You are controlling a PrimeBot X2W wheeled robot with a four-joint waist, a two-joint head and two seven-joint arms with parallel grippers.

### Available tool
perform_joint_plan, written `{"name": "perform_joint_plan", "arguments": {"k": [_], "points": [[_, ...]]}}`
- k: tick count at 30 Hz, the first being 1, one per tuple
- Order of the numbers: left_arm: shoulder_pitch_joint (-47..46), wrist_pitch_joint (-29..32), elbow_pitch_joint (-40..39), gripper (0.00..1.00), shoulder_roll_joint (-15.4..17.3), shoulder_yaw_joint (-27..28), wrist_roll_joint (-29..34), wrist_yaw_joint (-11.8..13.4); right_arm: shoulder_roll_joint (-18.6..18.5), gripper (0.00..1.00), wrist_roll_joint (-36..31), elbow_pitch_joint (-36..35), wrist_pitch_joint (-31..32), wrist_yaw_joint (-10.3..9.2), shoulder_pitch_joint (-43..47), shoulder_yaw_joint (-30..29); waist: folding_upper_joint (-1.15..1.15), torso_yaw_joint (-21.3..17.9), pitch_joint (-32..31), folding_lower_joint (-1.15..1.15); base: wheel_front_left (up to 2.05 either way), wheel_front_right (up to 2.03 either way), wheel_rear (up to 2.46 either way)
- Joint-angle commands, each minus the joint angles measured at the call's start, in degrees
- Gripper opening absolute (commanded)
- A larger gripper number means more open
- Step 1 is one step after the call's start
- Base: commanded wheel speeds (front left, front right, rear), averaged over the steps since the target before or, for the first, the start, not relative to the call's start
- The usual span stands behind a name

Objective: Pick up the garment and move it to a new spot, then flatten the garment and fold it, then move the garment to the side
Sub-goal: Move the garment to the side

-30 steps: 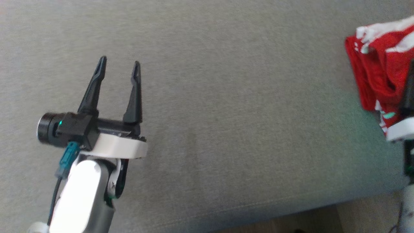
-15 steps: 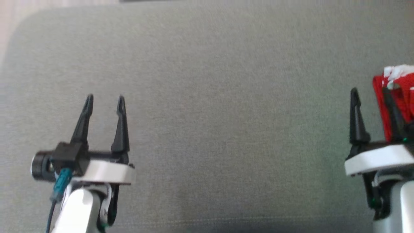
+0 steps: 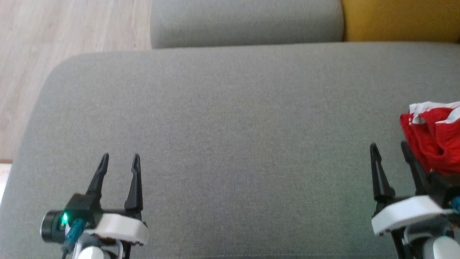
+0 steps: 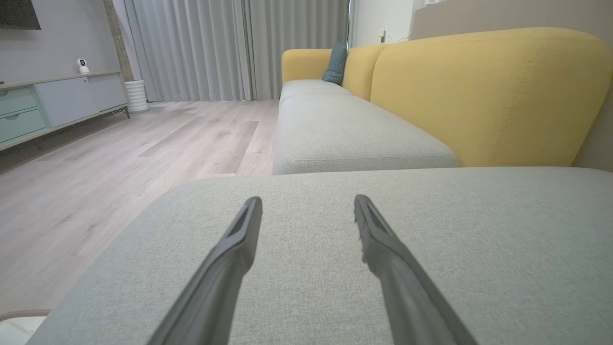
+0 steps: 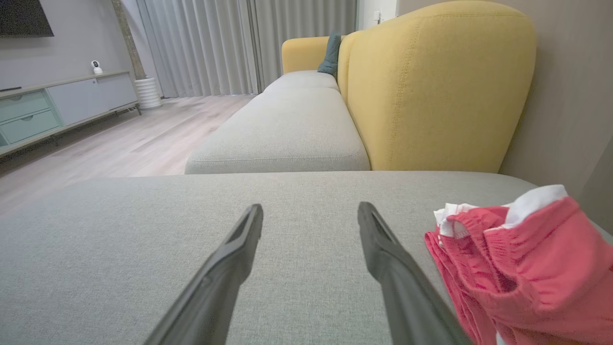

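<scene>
Garment (image 3: 436, 144), red with white trim, lies in a compact heap at the far right edge of a wide grey seat (image 3: 230, 108), partly cut off by the head view's border. Right gripper (image 3: 389, 144) sits just left of it, fingers apart and holding nothing; whether the nearer finger touches the cloth is unclear. Left gripper (image 3: 120, 155) hovers well apart from it at the seat's lower left, fingers also apart and empty. Over the last second the head camera has tilted up, so the whole picture has slid down: floor (image 3: 54, 28) and a yellow backrest (image 3: 399, 18) now show beyond the seat. A second ago the right gripper was mostly cut off by the head view's right border; now both its fingers show. That fits either a release after setting the garment aside, or a gripper lining up beside a heap to be lifted. The heap is too bunched to tell folded from crumpled.
</scene>
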Motion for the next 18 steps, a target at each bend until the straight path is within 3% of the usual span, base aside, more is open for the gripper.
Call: {"name": "perform_joint_plan", "arguments": {"k": [1, 18], "points": [[-1.50, -0.26, -1.58, 1.00, 1.04, 1.69, -0.28, 0.00, -0.30, 1.00, 0.40, -2.44, 0.16, -0.05, -0.77, 1.30, 0.00, -0.07, -1.28, 0.01, 0.00, 0.00, 0.00], [-0.61, 1.88, -1.94, 1.00, 1.93, 0.95, -0.66, 0.59, -0.16, 1.00, 2.00, -3.52, 0.66, -0.05, 0.77, 1.54, 0.00, -1.26, -2.26, 0.01, 0.00, 0.00, 0.00]]}}
